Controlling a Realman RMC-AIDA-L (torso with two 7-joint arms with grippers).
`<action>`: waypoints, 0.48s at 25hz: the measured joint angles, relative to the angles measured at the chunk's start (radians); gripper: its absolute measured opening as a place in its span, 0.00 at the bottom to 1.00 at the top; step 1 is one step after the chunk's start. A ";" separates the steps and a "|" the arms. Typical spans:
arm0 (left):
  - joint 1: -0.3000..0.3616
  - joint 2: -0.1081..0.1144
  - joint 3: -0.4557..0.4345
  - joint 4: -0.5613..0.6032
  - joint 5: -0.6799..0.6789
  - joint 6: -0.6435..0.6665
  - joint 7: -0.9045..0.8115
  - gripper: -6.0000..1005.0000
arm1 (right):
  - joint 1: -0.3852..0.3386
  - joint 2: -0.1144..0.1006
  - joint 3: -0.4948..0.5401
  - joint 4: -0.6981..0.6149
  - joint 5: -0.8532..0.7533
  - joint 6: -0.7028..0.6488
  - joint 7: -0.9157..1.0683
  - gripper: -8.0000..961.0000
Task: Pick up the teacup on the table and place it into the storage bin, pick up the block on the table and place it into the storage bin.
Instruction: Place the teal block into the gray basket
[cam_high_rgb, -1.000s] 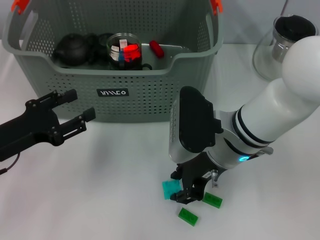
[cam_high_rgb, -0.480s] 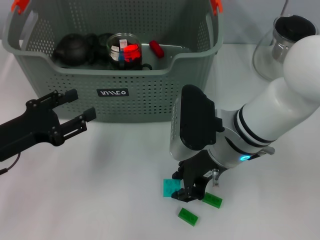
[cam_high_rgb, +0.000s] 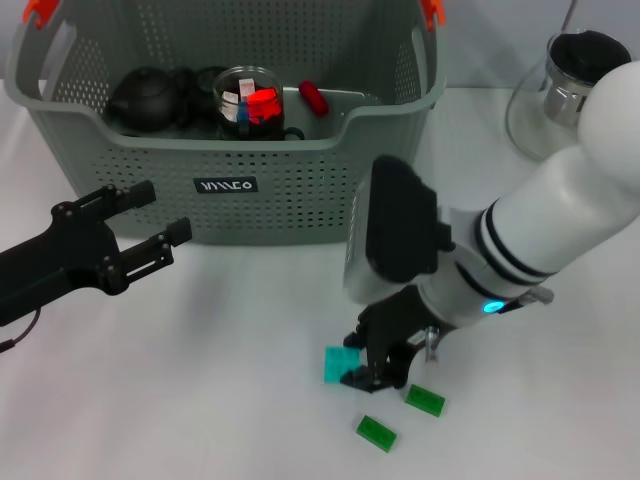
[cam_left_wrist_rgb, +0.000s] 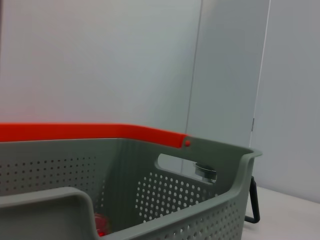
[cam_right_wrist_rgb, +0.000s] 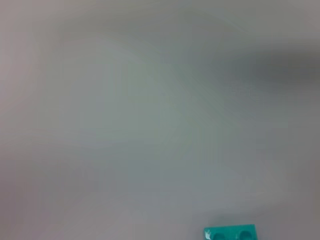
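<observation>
My right gripper (cam_high_rgb: 368, 372) hangs low over the table in front of the storage bin (cam_high_rgb: 225, 185), shut on a teal block (cam_high_rgb: 338, 364) that tilts just above the surface. An edge of the same teal block (cam_right_wrist_rgb: 230, 233) shows in the right wrist view. Two green blocks (cam_high_rgb: 425, 400) (cam_high_rgb: 376, 432) lie on the table beside it. A glass teacup (cam_high_rgb: 248, 100) with something red inside stands in the bin; no teacup shows on the table. My left gripper (cam_high_rgb: 140, 225) rests open, left of the bin's front wall. The left wrist view shows the bin's orange-tipped handle (cam_left_wrist_rgb: 100, 132).
A dark teapot (cam_high_rgb: 145, 97) and a red block (cam_high_rgb: 313, 97) also lie in the bin. A glass teapot with a black lid (cam_high_rgb: 570, 80) stands at the back right, behind my right arm. White table stretches between the two grippers.
My right gripper has risen a little and drawn toward the bin, and the teal block has come up with it. The left arm has not moved.
</observation>
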 joint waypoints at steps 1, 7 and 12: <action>0.000 0.000 0.000 0.000 0.000 0.000 0.000 0.69 | -0.006 -0.001 0.021 -0.011 0.001 -0.003 0.000 0.45; 0.001 0.000 -0.003 0.000 -0.003 -0.003 0.001 0.69 | -0.134 -0.003 0.242 -0.182 0.035 -0.120 -0.068 0.45; -0.004 0.003 -0.004 0.000 -0.006 -0.007 0.002 0.69 | -0.247 -0.006 0.497 -0.266 0.211 -0.281 -0.195 0.45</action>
